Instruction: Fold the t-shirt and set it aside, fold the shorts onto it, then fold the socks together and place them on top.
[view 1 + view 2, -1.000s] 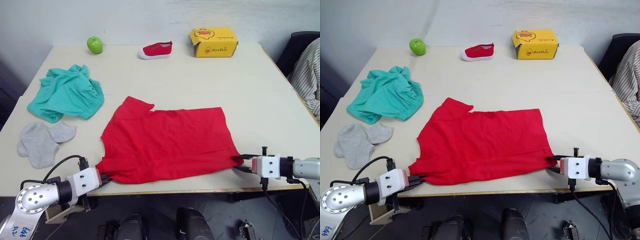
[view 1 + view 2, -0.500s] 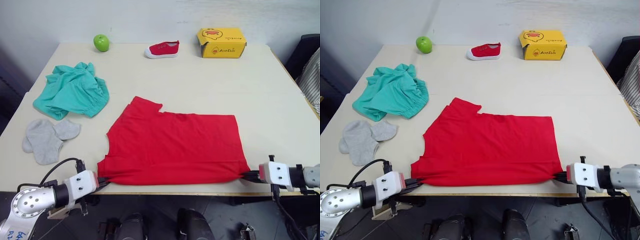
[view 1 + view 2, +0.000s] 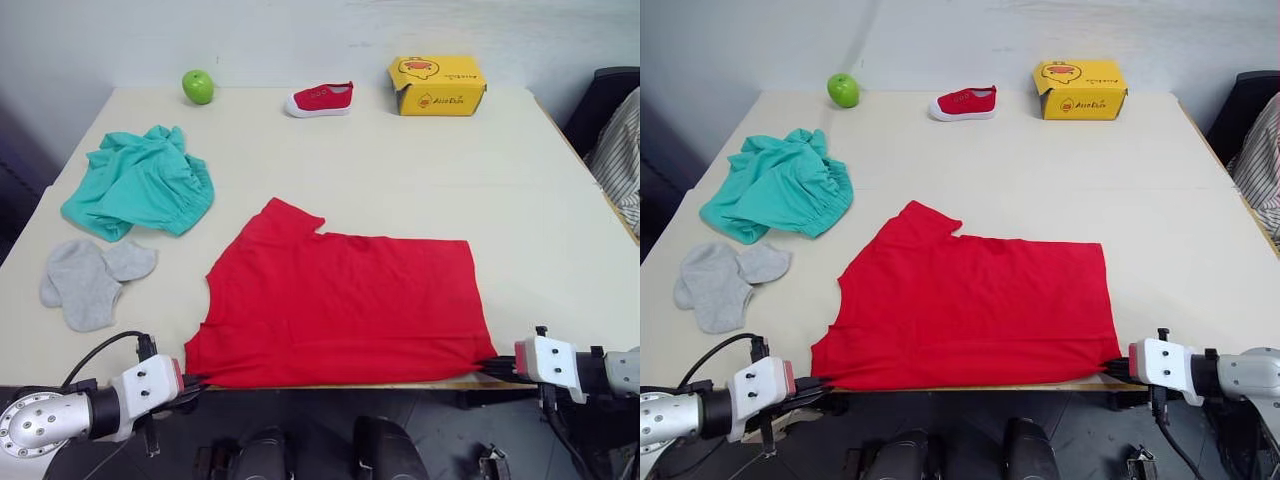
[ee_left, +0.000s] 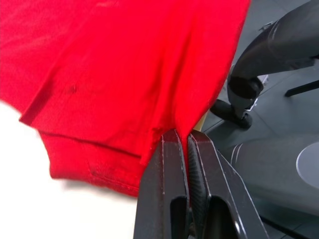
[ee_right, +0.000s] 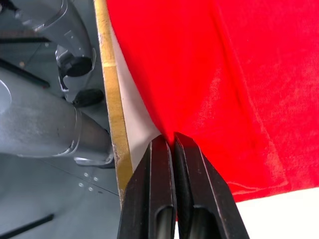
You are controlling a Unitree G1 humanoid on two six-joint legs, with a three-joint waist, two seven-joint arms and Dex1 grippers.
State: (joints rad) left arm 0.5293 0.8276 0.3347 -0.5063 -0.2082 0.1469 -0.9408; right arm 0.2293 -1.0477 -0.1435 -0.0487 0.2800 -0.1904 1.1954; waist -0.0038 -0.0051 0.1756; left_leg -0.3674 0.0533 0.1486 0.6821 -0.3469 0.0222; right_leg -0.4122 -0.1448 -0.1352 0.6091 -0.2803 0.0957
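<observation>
The red t-shirt [image 3: 340, 305] lies spread flat at the table's near edge, its hem reaching the rim. My left gripper [image 3: 185, 381] is shut on its near left corner [image 4: 172, 122]. At the near right corner [image 5: 172, 127] my right gripper [image 3: 497, 369] is shut on the cloth as well. The teal shorts [image 3: 138, 184] sit crumpled at the left of the table. Two grey socks [image 3: 88, 281] lie in front of them near the left edge.
A green apple [image 3: 198, 86], a small red shoe [image 3: 321, 99] and a yellow box [image 3: 437, 84] line the far edge of the table [image 3: 400, 180]. A striped cloth [image 3: 620, 150] hangs on a dark chair at the right.
Both grippers have drawn back toward the near edge with the t-shirt's corners, sliding the shirt closer until its hem meets the rim. The camera has shifted slightly.
</observation>
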